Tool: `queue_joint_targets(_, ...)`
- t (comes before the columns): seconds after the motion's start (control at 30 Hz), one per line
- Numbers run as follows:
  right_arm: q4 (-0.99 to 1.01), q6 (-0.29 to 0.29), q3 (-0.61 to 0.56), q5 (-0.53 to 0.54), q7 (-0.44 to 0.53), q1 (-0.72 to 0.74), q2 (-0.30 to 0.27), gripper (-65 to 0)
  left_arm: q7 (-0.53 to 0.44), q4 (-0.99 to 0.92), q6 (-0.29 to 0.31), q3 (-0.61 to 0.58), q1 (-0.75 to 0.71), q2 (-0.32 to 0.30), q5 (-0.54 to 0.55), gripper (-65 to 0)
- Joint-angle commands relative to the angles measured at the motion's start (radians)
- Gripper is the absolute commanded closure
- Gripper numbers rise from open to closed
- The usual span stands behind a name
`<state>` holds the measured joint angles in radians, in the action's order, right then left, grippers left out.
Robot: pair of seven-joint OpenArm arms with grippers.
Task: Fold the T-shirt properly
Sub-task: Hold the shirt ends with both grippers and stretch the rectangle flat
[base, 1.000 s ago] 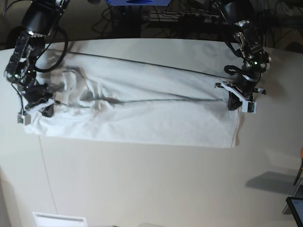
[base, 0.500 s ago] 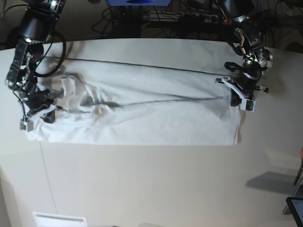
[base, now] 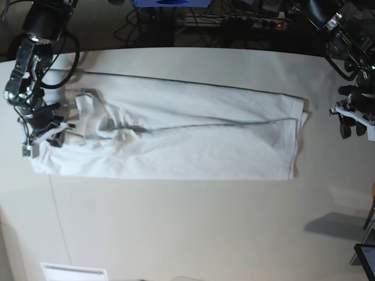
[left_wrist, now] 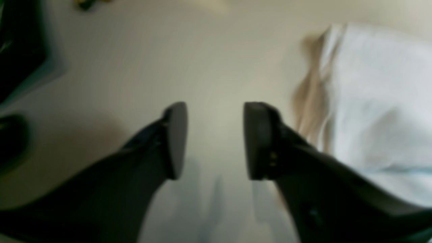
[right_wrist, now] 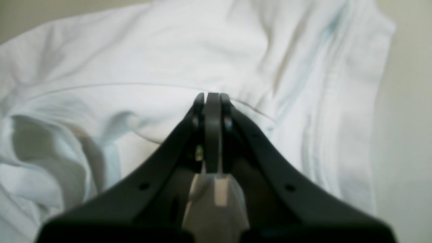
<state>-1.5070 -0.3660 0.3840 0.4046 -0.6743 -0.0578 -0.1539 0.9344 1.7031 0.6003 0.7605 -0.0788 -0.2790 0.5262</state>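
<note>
Here, at the scene's left, the right gripper [base: 51, 136] is clenched at the bunched sleeve end of the T-shirt [base: 176, 137]; whether cloth is pinched, unclear. The shirt lies mid-table [base: 176, 234], a long band: light, soft, limp; best taken at hemmed corners. Far right, the left gripper [base: 354, 124] is released, clear of cloth. No writing legible.

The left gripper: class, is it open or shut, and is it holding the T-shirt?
Open and empty. The left gripper shows bare table between its fingers, and the T-shirt lies off to one side.
</note>
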Motion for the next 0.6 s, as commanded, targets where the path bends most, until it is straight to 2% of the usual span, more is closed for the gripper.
queue_joint_targets(0.0, -0.037, -0.003, 0.002, 0.014, 0.026, 0.006, -0.011, -1.6, -0.007, -0.024, -0.004, 0.012, 0.006, -0.039, 0.047, -34.9)
queue_joint_targets(0.13, -0.062, -0.003, -0.001, 0.014, 0.026, -0.007, -0.009, -1.7, -0.007, -0.179, -0.004, -0.026, 0.007, -0.115, 0.232, -49.7)
queue_joint_targets(0.2, -0.062, -0.003, -0.010, 0.014, 0.026, -0.009, -0.009, -1.7, -0.007, -0.249, -0.001, -0.043, 0.007, -0.133, 0.340, -54.4)
queue_joint_targets(0.23, -0.062, -0.003, -0.010, 0.014, 0.026, -0.010, -0.009, -1.7, -0.007, -0.275, 0.010, -0.049, 0.007, -0.139, 0.384, -55.3)
queue_joint_targets(0.33, -0.062, -0.003, -0.010, 0.014, 0.026, -0.027, -0.009, -1.7, -0.007, -0.358, 0.098, -0.082, 0.012, -0.156, 0.483, -55.3)
queue_joint_targets(0.47, -0.062, -0.003, -0.010, 0.015, 0.026, -0.030, -0.009, -1.7, -0.007, -0.449, 0.098, -0.177, 0.060, -0.174, 0.504, -55.3)
queue_joint_targets(0.57, -0.062, -0.005, -0.010, 0.015, 0.026, -0.035, -0.009, -1.7, -0.007, -0.509, 0.098, -0.198, 0.080, -0.171, 0.506, -55.3)
